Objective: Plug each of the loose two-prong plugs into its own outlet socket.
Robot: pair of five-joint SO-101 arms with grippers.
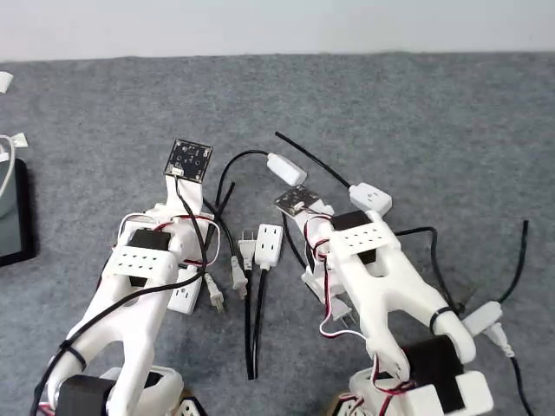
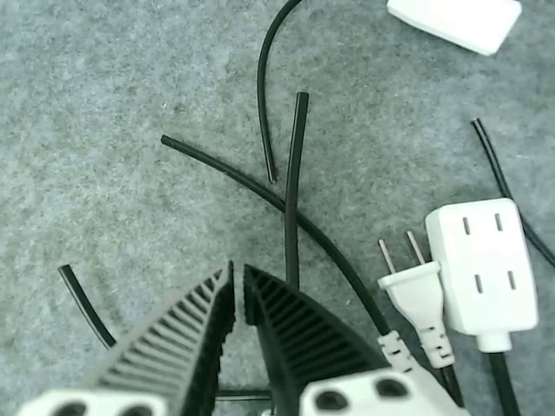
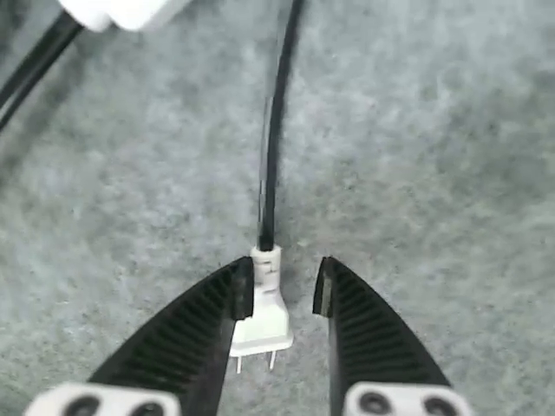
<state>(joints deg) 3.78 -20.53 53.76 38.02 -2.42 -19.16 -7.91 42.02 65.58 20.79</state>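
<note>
Right end effector, jaws apart, straddling white plug.

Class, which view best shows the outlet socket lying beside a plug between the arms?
The left wrist view: the outlet socket is close, slot pairs plain. The high view shows the socket small and far off. The right wrist view faces another plug.

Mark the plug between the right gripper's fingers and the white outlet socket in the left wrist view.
plug point(image 3: 264, 314): right wrist view, its white body.
outlet socket point(image 2: 479, 265): left wrist view, middle of its slotted face.
</note>
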